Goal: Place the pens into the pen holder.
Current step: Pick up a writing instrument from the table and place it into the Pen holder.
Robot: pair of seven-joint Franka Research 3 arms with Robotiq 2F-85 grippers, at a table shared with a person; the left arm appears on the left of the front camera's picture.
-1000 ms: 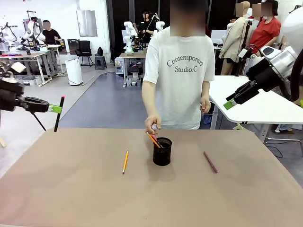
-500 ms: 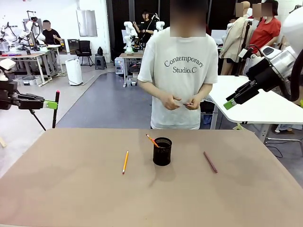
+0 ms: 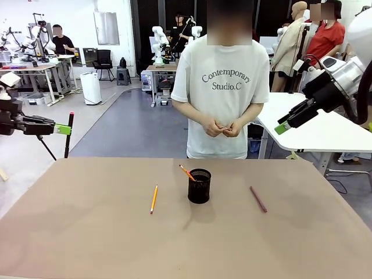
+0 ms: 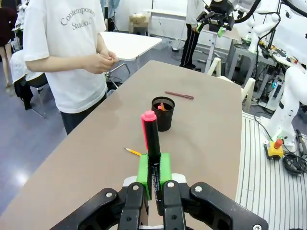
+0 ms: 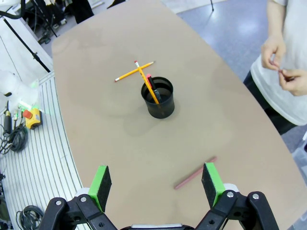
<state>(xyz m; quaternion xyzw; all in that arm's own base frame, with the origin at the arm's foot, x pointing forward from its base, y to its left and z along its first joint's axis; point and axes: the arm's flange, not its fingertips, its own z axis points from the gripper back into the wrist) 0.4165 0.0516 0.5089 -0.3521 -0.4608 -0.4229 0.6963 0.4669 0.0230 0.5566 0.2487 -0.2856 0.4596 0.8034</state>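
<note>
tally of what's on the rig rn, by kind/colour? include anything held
Pen holder: 1
Yellow-orange pencils: 2, loose pencil lying flat, standing pencil in the holder
Black-and-red pens: 2, held pen in the shut left gripper, red-tipped pen apparently in the holder
Maroon pen: 1
Total: 6

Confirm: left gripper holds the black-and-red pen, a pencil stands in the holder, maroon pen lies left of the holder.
Wrong side: the front view shows the maroon pen on the robot's right of the pen holder. The left gripper does hold the black-and-red pen, and a pencil stands in the holder.
</note>
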